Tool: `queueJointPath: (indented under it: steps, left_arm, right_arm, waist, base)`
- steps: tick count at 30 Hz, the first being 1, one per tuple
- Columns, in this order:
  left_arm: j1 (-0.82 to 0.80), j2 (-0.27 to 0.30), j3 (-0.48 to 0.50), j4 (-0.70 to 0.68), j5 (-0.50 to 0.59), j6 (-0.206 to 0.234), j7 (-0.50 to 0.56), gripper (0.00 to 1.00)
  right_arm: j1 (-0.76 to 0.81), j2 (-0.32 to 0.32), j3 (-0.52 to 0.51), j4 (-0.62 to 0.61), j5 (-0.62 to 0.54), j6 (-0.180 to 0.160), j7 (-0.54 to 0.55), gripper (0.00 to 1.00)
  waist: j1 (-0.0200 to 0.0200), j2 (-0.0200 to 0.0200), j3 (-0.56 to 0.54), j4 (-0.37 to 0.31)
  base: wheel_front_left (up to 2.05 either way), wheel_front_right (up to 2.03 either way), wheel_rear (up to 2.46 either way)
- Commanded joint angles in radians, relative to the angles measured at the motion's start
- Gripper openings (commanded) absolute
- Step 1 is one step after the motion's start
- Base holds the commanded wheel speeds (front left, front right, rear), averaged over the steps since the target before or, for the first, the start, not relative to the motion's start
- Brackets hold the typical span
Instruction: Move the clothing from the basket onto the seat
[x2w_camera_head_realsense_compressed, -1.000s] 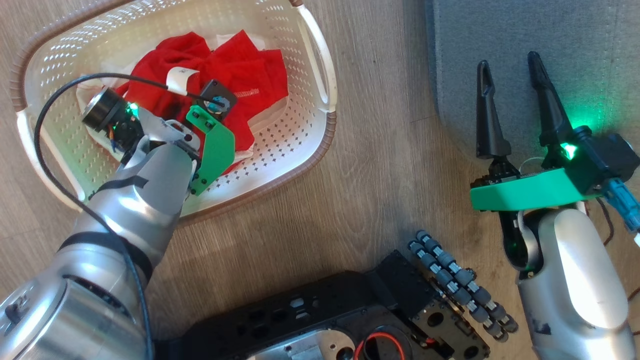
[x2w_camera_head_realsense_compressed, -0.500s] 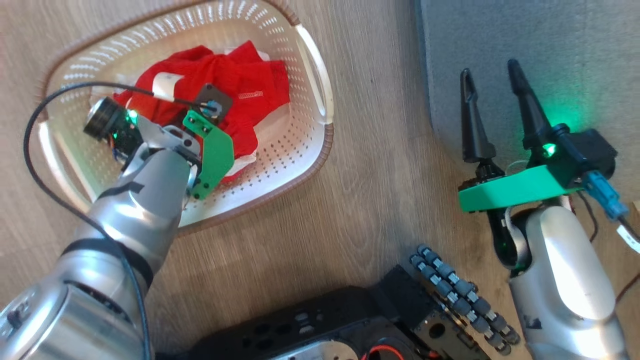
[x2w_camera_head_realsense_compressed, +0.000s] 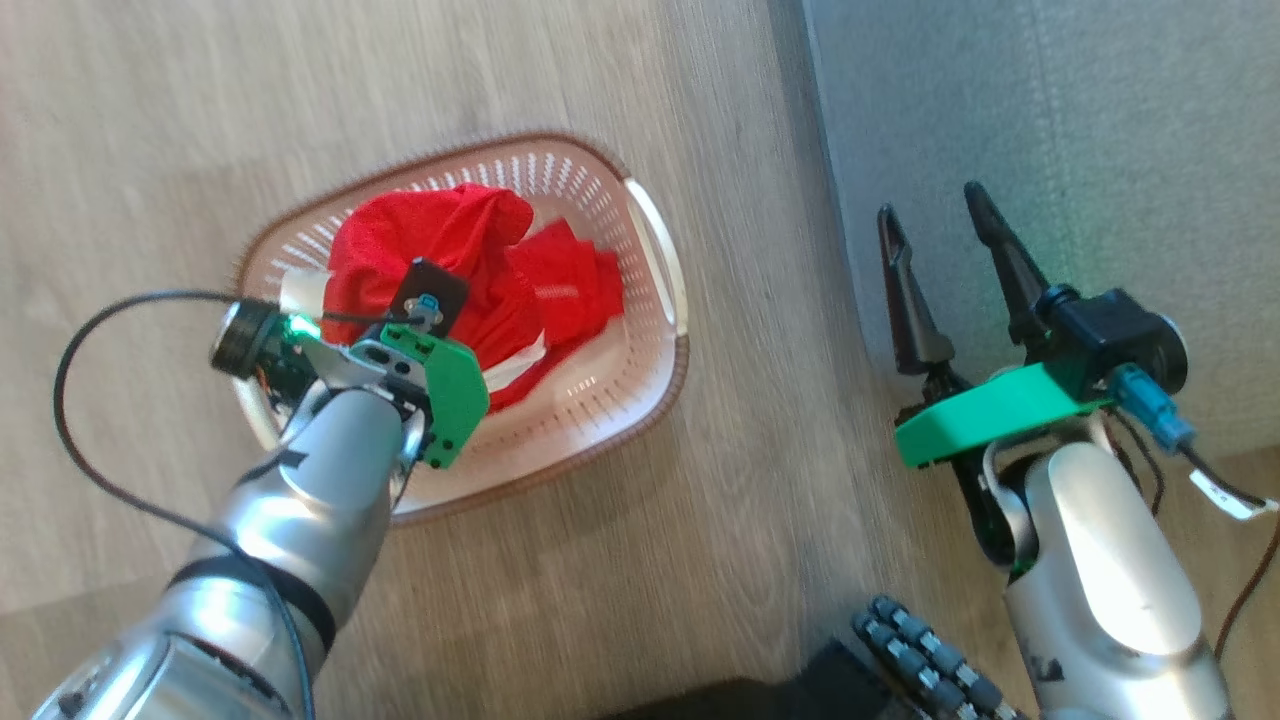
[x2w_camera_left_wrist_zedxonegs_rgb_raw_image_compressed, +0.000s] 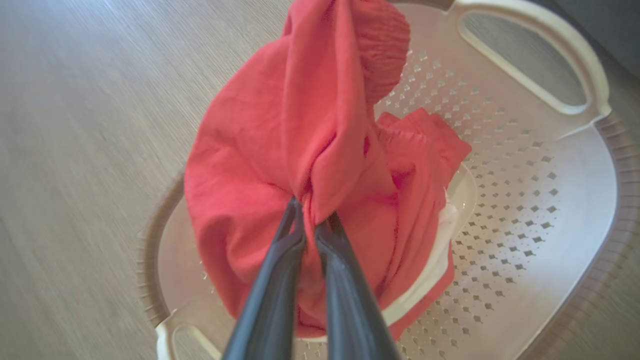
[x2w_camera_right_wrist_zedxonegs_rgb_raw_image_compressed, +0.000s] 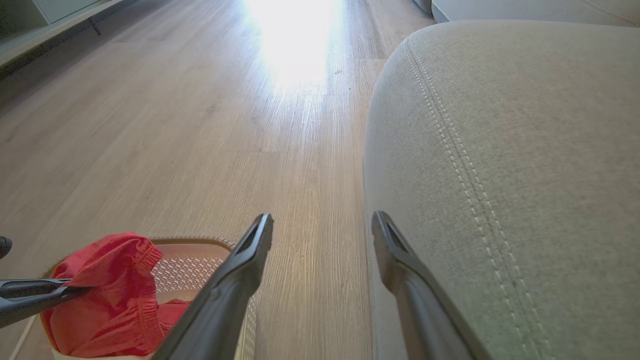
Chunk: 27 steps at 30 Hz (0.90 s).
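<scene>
The cream basket (x2w_camera_head_realsense_compressed: 655, 255) with its brown rim sits on the wood floor. My left gripper (x2w_camera_left_wrist_zedxonegs_rgb_raw_image_compressed: 311, 220) is shut on a fold of the red clothing (x2w_camera_left_wrist_zedxonegs_rgb_raw_image_compressed: 280, 130) and holds it bunched up above the basket (x2w_camera_left_wrist_zedxonegs_rgb_raw_image_compressed: 540, 210). More red cloth with a white band (x2w_camera_head_realsense_compressed: 560, 300) lies lower in the basket. In the right wrist view the lifted clothing (x2w_camera_right_wrist_zedxonegs_rgb_raw_image_compressed: 105, 295) hangs from the left fingers (x2w_camera_right_wrist_zedxonegs_rgb_raw_image_compressed: 30, 295). My right gripper (x2w_camera_head_realsense_compressed: 930, 215) stands open with nothing in it, at the edge of the grey seat (x2w_camera_head_realsense_compressed: 1080, 130); its stitched seam (x2w_camera_right_wrist_zedxonegs_rgb_raw_image_compressed: 450, 145) runs beside the fingers.
Wood floor (x2w_camera_head_realsense_compressed: 300, 110) surrounds the basket, with a strip between the basket and the seat. The robot's dark base with a row of rollers (x2w_camera_head_realsense_compressed: 920, 665) sits at the bottom. A pale furniture edge (x2w_camera_right_wrist_zedxonegs_rgb_raw_image_compressed: 50, 20) lies far off at the upper left of the right wrist view.
The left gripper has lifted a bunch of red clothing up out of the pile. The head camera has risen and shifted, so basket and seat look smaller. The right gripper stays open.
</scene>
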Motion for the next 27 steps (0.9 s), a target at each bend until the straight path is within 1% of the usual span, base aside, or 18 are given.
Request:
queueJointPath:
  steps: [1,5,10,11,13,20,23,27]
  left_arm:
    - [0.033,0.005,0.034,-0.026,-0.019,0.015,-0.026,0.00]
    - [0.059,0.004,0.046,-0.073,-0.035,0.035,-0.041,0.00]
    - [0.103,0.016,0.086,-0.243,-0.025,0.073,-0.042,0.00]
    - [0.103,0.016,0.086,-0.243,-0.025,0.073,-0.042,0.00]
    - [0.135,0.025,0.127,-0.325,-0.030,0.080,-0.042,0.00]
    - [0.240,0.059,0.232,-0.599,0.046,0.115,-0.042,0.00]
    - [0.292,0.064,0.292,-0.713,0.070,0.115,-0.042,0.00]
    - [0.360,0.056,0.381,-0.851,0.086,0.098,-0.042,0.00]
  right_arm:
    - [0.042,-0.001,0.019,-0.020,-0.017,0.007,0.001,1.00]
    - [0.061,-0.001,0.015,-0.011,-0.028,0.007,0.001,1.00]
    - [0.088,-0.001,0.005,0.003,-0.040,0.007,0.001,1.00]
    - [0.088,-0.001,0.005,0.003,-0.040,0.007,0.001,1.00]
    - [0.099,-0.001,0.005,0.007,-0.043,0.007,0.001,1.00]
    - [0.146,-0.002,0.010,0.005,-0.041,0.007,0.001,1.00]
    - [0.167,-0.002,0.016,0.005,-0.039,0.007,0.001,1.00]
    - [0.193,-0.002,0.035,-0.004,-0.029,0.007,0.001,1.00]
  waist:
    - [0.0000,0.0000,-0.094,0.038]
    - [0.0000,0.0000,-0.169,0.063]
    - [0.0000,0.0000,-0.253,0.093]
    - [0.0000,0.0000,-0.253,0.093]
    - [0.0000,0.0000,-0.287,0.103]
    - [0.0000,0.0000,-0.391,0.133]
    - [0.0000,0.0000,-0.436,0.141]
    - [0.0000,0.0000,-0.485,0.155]
  base:
    - [0.00,0.00,0.00]
    - [0.00,0.00,0.00]
    - [0.00,0.00,0.00]
    - [0.00,0.00,0.00]
    - [0.00,0.00,0.00]
    - [0.00,0.00,0.00]
    - [0.00,0.00,0.00]
    - [0.00,0.00,0.00]
